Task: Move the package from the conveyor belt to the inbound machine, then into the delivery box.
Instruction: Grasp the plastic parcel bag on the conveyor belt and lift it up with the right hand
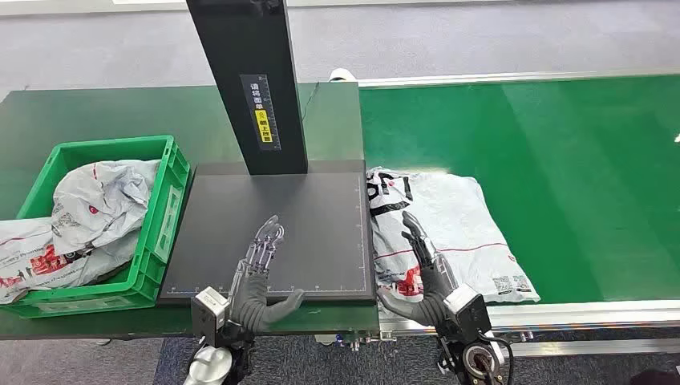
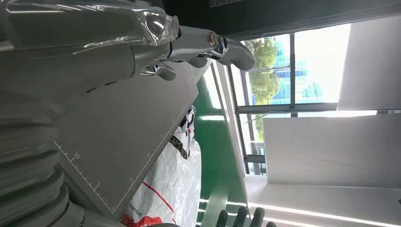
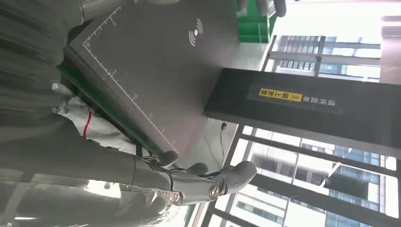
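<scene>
My left hand (image 1: 258, 269) is nearest, extended over the front part of the inbound machine's dark scanning plate (image 1: 321, 216). Its fingers are straight and spread, and it holds nothing. My right hand (image 1: 423, 269) is beside it, over the near edge of the package (image 1: 449, 233). Its fingers are likewise apart and extended; whether the fingertips touch the package surface cannot be determined from the head view.

The package is a flat white mailer bag with black and red print. It lies on the green conveyor belt (image 1: 577, 160), its left edge touching or just beside the right edge of the scanning plate. A silver rail (image 1: 593, 314) runs along the near side of the belt, between my right wrist and the package.

The scanning plate carries a ruled scale along its front and right edges. In the right wrist view a wireless symbol (image 3: 196, 35) is printed on the plate.

Behind the plate stands the machine's black column (image 1: 250, 80), upright, with a label bearing a yellow patch (image 1: 262, 120).

To the left of the plate, just beside it on the dark green bench (image 1: 96, 112), stands the green delivery box (image 1: 164, 208). It contains crumpled white mailer bags (image 1: 96, 208); one of them (image 1: 24, 265) hangs over the box's near left rim.
</scene>
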